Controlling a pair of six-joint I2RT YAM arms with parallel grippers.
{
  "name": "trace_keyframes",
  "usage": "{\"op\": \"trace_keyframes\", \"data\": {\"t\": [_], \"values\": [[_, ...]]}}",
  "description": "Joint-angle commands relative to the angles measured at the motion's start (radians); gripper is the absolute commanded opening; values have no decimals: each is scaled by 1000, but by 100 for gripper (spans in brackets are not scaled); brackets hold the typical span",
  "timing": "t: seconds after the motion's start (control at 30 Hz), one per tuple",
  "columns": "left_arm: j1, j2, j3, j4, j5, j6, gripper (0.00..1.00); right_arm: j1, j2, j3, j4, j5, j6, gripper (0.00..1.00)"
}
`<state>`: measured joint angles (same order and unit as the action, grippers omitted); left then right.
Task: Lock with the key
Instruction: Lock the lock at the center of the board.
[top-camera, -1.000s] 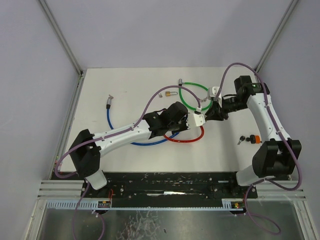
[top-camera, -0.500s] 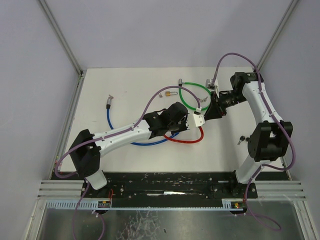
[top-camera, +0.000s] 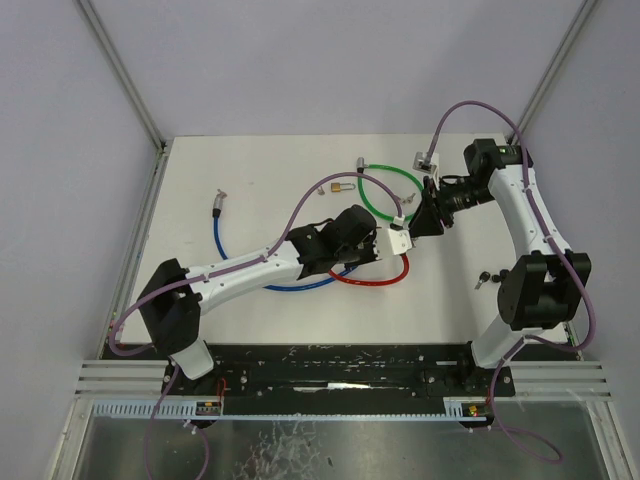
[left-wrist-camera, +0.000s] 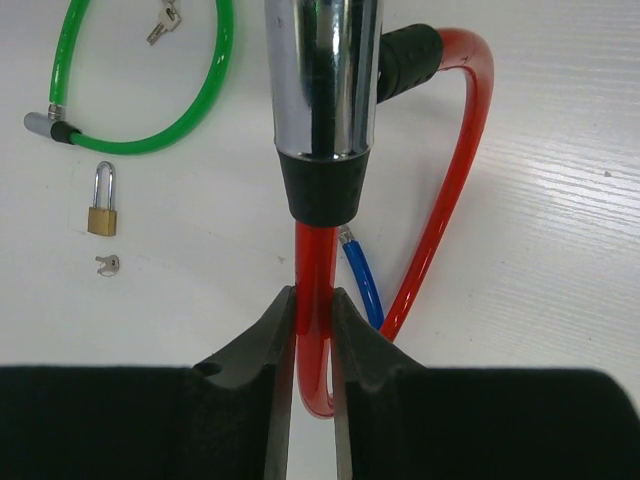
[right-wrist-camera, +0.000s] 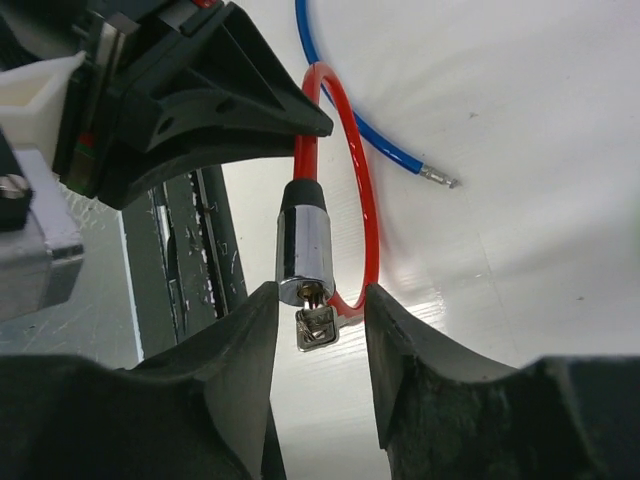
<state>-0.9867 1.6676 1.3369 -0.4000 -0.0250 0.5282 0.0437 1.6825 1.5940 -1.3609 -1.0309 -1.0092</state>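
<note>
The left gripper (left-wrist-camera: 312, 305) is clamped on the red cable lock (left-wrist-camera: 455, 200) just below its chrome barrel (left-wrist-camera: 322, 80), near the middle of the table (top-camera: 250, 170). The key (right-wrist-camera: 317, 326) sits in the barrel's end. The right gripper (right-wrist-camera: 320, 300) flanks it, fingers parted and touching nothing

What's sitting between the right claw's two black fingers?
The right wrist view shows a key pushed into the chrome lock barrel, with a gap on either side.

A robot lab cell: bare white table (top-camera: 190, 170), plain grey walls (top-camera: 300, 60), aluminium frame posts (top-camera: 119, 70).
</note>
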Motion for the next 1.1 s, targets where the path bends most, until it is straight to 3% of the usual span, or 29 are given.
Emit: {"op": "trace_keyframes", "data": {"t": [0.0,0.2,0.37,0.53,0.7,0.77,1.07], "values": [[-6,-9,-30,20,37,-12,0,-16,-76,30,15,-28,35,47],[-4,-16,-40,26,37,-18,0,-59,-120,45,-68,-49,-116,48],[-6,-39,-69,53,44,-28,0,-151,-235,-88,-103,-132,-369,49],[-5,-51,-92,74,53,-43,0,-209,-366,-367,17,-244,-597,62],[-5,-57,-114,99,62,-51,0,-215,-459,-681,179,-376,-767,82],[-5,-59,-117,99,64,-55,0,-215,-475,-748,299,-396,-735,84],[-4,-74,-139,123,72,-65,0,-200,-495,-919,994,-331,-23,75]]}}
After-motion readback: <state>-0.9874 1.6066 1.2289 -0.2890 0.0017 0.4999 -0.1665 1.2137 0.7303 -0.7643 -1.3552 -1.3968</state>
